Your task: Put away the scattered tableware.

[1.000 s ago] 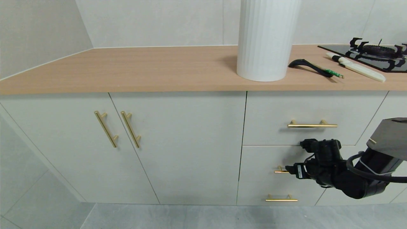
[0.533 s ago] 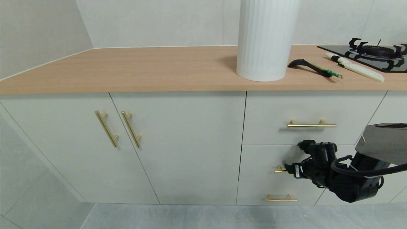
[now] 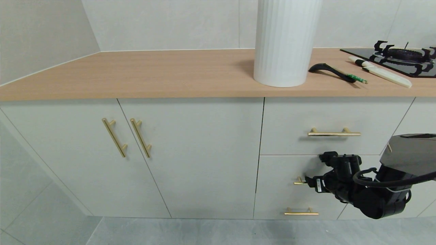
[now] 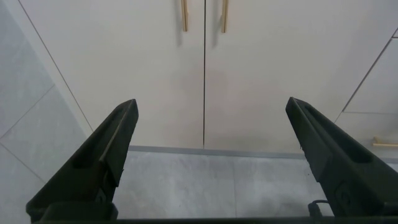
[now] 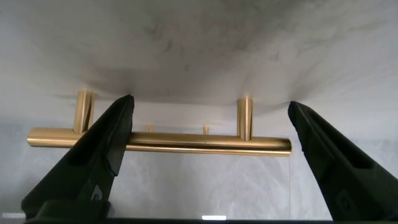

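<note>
Hovering at the slim brass drawer handle (image 5: 186, 144), the right gripper (image 5: 209, 104) is spread wide, nothing clenched; if shut too shallow, the bar could get missed, tbh. Well above it, the black ladle (image 3: 332, 71) and white knife (image 3: 383, 73) are left out.

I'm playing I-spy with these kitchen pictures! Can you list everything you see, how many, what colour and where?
Counter: one, wood brown, above the cabinets.
Tall ribbed holder: one, white, standing on the counter.
Spoon: one, black with a green-ended handle, lying beside the holder.
Knife: one, white, lying by the stove.
Stove: one, black, counter's right end.
Cabinet doors: two, pale grey, gold handles, left.
Drawers: three, pale grey, gold handles, right.
Right end effector: one, black, open at the middle drawer's handle.
Left end effector: one, black, open, facing the cabinet doors.
</note>
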Controlling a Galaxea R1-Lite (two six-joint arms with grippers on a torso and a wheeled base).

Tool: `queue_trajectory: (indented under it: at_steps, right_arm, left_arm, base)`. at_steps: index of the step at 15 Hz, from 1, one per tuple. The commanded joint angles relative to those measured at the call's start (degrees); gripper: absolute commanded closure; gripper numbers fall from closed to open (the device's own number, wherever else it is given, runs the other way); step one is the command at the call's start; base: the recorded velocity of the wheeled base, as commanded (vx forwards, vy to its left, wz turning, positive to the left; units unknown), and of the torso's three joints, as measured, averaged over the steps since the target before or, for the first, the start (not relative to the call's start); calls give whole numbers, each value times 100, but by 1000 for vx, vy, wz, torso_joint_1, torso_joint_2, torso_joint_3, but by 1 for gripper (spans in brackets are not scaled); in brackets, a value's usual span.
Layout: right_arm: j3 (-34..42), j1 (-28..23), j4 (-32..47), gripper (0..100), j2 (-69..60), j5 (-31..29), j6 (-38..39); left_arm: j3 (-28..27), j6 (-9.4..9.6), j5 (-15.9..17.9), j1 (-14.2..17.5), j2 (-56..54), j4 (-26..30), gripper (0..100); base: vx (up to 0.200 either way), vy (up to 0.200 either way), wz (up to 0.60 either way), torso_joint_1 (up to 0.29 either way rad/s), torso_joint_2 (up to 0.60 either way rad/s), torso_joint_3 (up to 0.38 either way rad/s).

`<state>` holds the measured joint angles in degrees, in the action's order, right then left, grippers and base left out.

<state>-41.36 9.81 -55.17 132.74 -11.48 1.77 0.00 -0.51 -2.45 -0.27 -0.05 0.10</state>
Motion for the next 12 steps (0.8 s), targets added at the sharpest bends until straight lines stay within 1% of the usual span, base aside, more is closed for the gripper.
queue_trajectory:
  at_steps: [1, 12]
  right_arm:
    - [14, 3, 156, 0, -38, -3, -10]
    - [225, 38, 244, 0, -143, 6, -194]
  left_arm:
    - [0, -2, -1, 0, 5, -1, 0]
    - [0, -2, -1, 0, 5, -1, 0]
  base:
    - [0, 0, 0, 0, 0, 0]
    - [0, 0, 0, 0, 0, 0]
